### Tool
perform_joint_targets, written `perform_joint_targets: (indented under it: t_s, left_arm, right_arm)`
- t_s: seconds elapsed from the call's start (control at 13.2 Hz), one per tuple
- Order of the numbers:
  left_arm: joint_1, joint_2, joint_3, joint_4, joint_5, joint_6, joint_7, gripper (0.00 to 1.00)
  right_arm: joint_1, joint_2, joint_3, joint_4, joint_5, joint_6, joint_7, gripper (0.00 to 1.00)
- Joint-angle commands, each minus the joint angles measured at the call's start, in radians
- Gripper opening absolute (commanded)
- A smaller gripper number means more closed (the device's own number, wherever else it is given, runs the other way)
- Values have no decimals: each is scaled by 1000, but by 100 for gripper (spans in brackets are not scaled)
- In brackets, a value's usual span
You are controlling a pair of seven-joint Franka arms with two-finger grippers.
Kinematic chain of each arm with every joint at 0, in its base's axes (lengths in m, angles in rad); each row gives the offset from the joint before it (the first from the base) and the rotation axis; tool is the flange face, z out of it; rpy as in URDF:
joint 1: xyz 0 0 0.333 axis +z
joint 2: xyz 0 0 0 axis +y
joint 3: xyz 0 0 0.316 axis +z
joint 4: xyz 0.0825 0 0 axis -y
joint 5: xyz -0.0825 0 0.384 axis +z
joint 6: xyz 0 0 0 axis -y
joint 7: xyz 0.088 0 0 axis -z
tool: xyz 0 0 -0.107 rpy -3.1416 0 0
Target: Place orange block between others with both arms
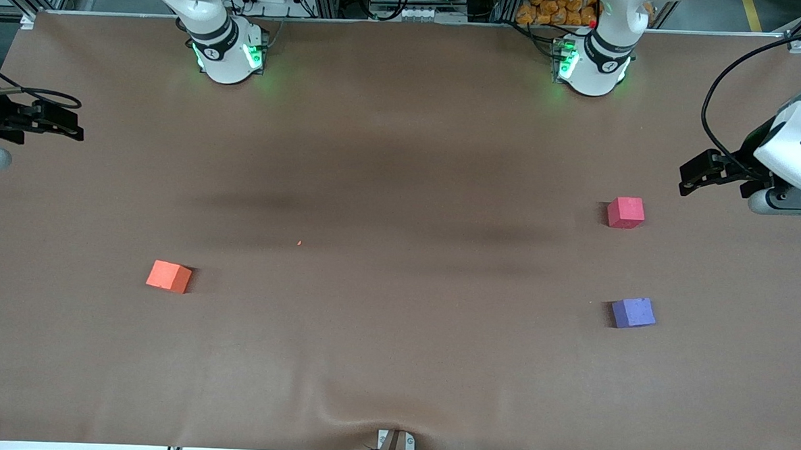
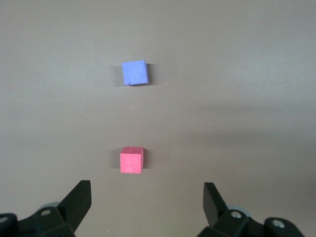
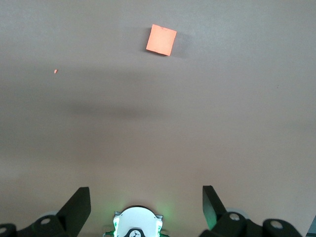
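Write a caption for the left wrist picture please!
Open left gripper above the red-pink cube, purple cube nearby.

Right gripper (image 1: 73, 131) body cut off at the front view's edge; orange speck (image 1: 299, 243) too small to identify.

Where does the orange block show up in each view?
Front view: orange block lies toward the right arm's end of the table.
Left wrist view: not in it; only the red-pink cube and purple cube.
Right wrist view: orange block.
Shared landmark: orange speck.
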Motion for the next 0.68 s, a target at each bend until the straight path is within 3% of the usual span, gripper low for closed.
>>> perform_joint_targets:
  t_s: [0.0,0.61]
  left_arm:
    - [7,3,-6,18,24,-22,17,100]
    - [36,8,-7,10,18,-23,21,100]
  right_arm:
    - [-1,3,-3,8,9,-1,-7,100]
    - [1,9,-3,9,9,-1,-7,100]
